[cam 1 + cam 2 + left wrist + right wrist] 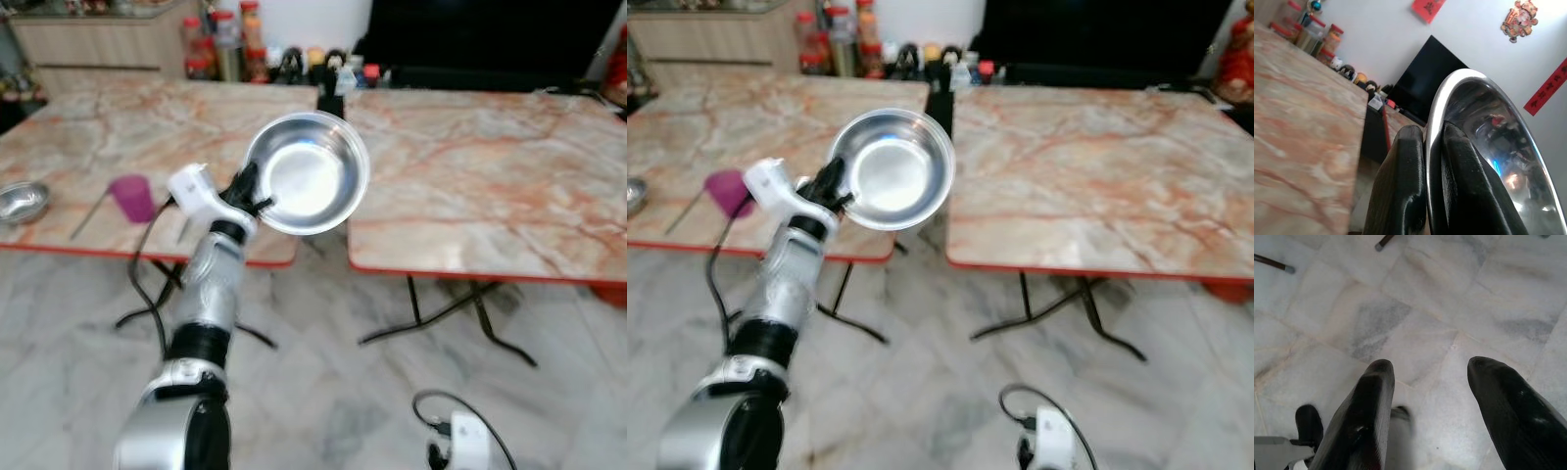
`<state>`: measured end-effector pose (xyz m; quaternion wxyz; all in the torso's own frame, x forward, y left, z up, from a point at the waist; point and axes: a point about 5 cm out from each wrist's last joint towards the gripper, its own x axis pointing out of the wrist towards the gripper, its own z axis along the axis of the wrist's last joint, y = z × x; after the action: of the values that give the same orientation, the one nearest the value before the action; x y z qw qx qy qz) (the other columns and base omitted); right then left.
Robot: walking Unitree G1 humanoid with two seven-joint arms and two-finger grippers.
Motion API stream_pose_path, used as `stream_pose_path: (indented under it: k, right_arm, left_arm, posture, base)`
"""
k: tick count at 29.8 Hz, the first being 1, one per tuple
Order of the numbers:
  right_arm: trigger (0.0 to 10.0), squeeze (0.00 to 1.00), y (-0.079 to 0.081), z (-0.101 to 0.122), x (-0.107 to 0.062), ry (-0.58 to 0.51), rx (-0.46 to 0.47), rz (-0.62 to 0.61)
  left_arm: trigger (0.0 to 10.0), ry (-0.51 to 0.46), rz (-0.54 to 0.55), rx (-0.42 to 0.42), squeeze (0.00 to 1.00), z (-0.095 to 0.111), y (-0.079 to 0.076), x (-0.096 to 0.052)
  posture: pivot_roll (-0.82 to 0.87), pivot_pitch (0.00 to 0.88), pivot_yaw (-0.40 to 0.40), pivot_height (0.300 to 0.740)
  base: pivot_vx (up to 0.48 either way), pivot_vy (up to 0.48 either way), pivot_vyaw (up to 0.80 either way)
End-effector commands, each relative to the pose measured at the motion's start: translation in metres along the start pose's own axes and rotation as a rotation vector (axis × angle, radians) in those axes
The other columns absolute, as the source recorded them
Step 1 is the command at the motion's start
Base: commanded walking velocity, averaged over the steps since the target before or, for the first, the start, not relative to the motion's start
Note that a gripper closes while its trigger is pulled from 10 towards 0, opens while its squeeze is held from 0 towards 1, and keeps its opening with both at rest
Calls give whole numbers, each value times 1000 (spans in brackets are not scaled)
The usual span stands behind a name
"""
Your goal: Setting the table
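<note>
My left gripper (257, 199) is shut on the rim of a shiny steel bowl (309, 174), holding it up in the air over the gap between two marble-topped tables. In the left wrist view the black fingers (1400, 191) pinch the bowl's rim (1437, 117), one finger inside and one outside. A purple cup (132, 198) and a thin stick stand on the left table (118, 127), with a second steel bowl (22, 202) at its left edge. My right gripper (1425, 401) hangs low over the floor, open with nothing between its fingers.
The right table (490, 176) has a bare marble top with a red edge. Jars and bottles (225, 44) line the back, beside a dark TV screen (480, 34). Folding table legs (451, 313) and cables cross the marble floor (343, 392).
</note>
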<state>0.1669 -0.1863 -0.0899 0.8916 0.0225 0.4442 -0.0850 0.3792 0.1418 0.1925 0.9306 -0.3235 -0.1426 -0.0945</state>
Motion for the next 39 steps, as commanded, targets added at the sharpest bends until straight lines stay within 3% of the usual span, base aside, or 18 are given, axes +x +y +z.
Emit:
stream_pose_path:
  k: [1,8,10,20,39]
  right_arm:
    - [10000,0,-9,2,0,-4,7,-23]
    - [10000,0,-9,1,0,-2,9,-24]
    - [10000,0,-8,0,0,2,12,-24]
    - [10000,0,-9,0,0,-3,13,-22]
    - [10000,0,-12,1,0,-3,8,-29]
  left_arm:
    - [10000,11,-33,-22,0,-5,-12,1]
    - [10000,21,-38,-19,0,-7,-13,1]
    - [10000,82,-27,22,0,-19,-12,-3]
    - [10000,80,-16,1,0,-20,-9,-7]
    - [10000,85,-39,1,0,-21,-14,-6]
  posture:
    - [-12,0,4,736]
    - [-13,0,5,736]
    - [-13,0,6,736]
    - [-13,0,1,736]
    - [-19,0,-4,736]
  base:
    - [240,-386,0]
    - [171,-351,0]
    - [0,0,0]
    - [0,0,0]
    - [317,0,0]
